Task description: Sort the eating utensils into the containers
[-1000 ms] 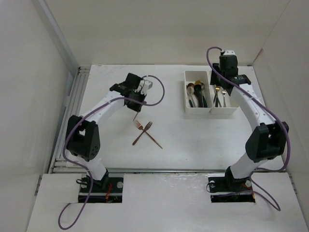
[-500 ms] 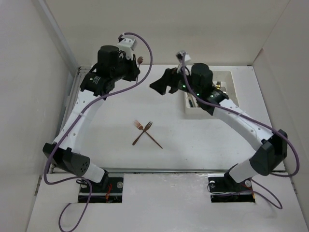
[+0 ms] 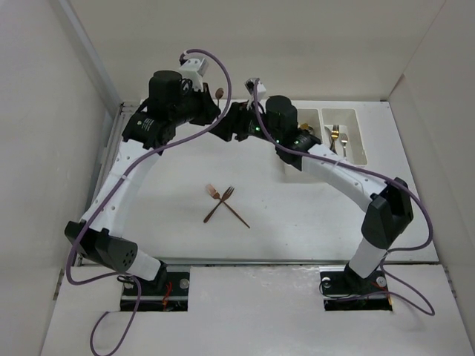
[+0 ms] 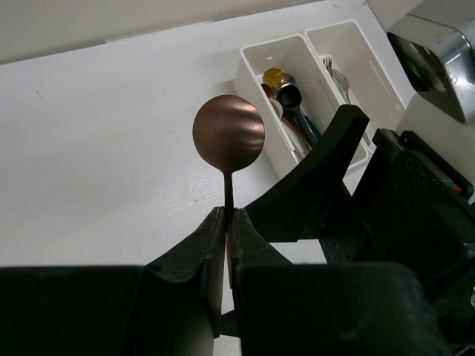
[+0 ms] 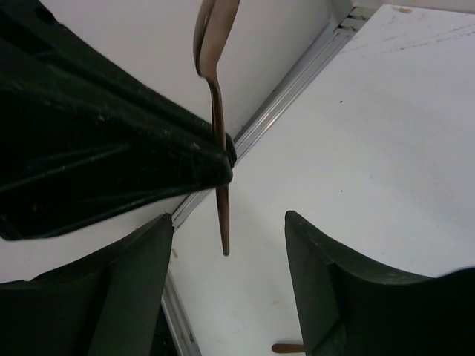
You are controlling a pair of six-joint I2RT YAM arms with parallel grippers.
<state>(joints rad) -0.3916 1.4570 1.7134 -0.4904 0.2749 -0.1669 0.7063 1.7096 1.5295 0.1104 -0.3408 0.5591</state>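
Pinching a copper spoon (image 4: 228, 133) by its handle, the left hand (image 4: 228, 222) holds it high over the far part of the worktop (image 3: 297, 208), fingers clamped together on the stem. The spoon stands roughly upright, bowl on top, the free end of the handle pointing down below the grip. The right hand (image 5: 226, 245) is just beside it on the right, fingers spread apart, and in its own wrist view that handle end hangs between them, not visibly touched. A handover looks likely, since the right arm is nearer the white bins (image 4: 258, 104) at far right, where other utensils already lie. Two copper utensils (image 3: 223, 205) lie crossed mid-worktop, nearer the left arm.
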